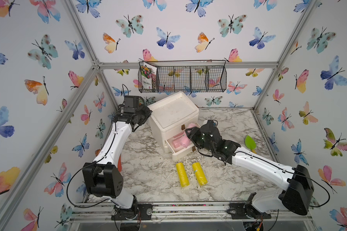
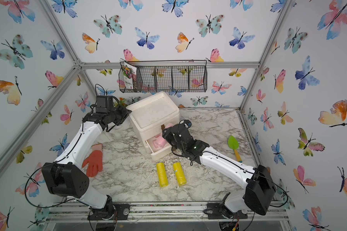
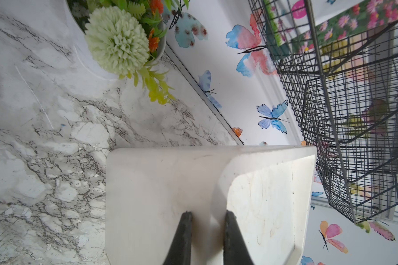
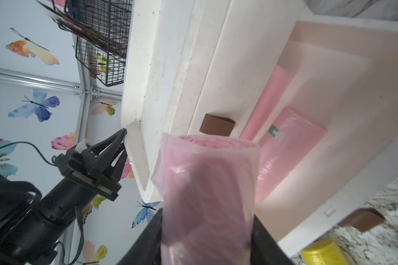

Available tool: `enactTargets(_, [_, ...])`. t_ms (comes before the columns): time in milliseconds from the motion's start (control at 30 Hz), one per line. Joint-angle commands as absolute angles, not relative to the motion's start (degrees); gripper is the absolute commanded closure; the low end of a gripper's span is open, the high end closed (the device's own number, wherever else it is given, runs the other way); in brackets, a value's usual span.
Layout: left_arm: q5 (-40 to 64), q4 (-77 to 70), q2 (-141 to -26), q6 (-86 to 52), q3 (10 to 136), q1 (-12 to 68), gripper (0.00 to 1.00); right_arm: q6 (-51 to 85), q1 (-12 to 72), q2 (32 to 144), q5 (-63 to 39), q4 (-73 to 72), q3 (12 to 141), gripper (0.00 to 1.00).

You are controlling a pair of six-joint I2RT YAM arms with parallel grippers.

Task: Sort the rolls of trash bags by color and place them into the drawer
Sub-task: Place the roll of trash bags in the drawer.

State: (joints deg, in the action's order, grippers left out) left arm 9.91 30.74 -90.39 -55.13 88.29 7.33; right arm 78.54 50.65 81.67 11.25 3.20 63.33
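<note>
Clamping a pink roll [image 4: 207,179] across its width, the right gripper [image 4: 207,218] has its jaws closed on the plastic, and most of the roll sticks out past the fingertips. That hold likely leaves the free end clear to go into the drawer first. In both top views the held roll hangs over the right side of the open lower drawer [image 1: 185,153], close to the front of the white cabinet [image 1: 173,112] and not yet inside. Two pink rolls [image 4: 292,146] already lie in the drawer beneath it, side by side along the far-left part, so the colour group is being kept together there.

At the cabinet's far-left corner, the left gripper [image 3: 208,213] has its jaws drawn nearly together, pinching the raised rim of the top. This is probably a brace to stop the light cabinet sliding. Two yellow rolls [image 1: 182,174] wait on the marble table [image 1: 148,180], side by side, just near of the drawer front.
</note>
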Motion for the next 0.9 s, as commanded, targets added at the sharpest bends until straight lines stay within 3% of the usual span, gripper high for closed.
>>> enactTargets(0, [12.0, 34.6, -93.1, -57.8, 86.0, 6.8, 1.0, 84.5, 50.4, 82.5, 15.1, -1.4, 61.0, 0.48])
enactTargets(300, [13.1, 34.1, -94.1, -57.3, 86.1, 6.2, 1.0, 88.6, 49.9, 84.2, 16.3, -1.6, 59.7, 0.47])
enactTargets(600, [13.8, 33.7, -94.1, -57.2, 85.6, 5.6, 1.0, 90.3, 50.0, 85.1, 15.2, -2.2, 59.3, 0.36])
enactTargets(867, [13.9, 33.6, -94.0, -57.2, 85.2, 5.6, 1.0, 90.4, 49.9, 84.4, 14.4, -2.2, 58.4, 0.35])
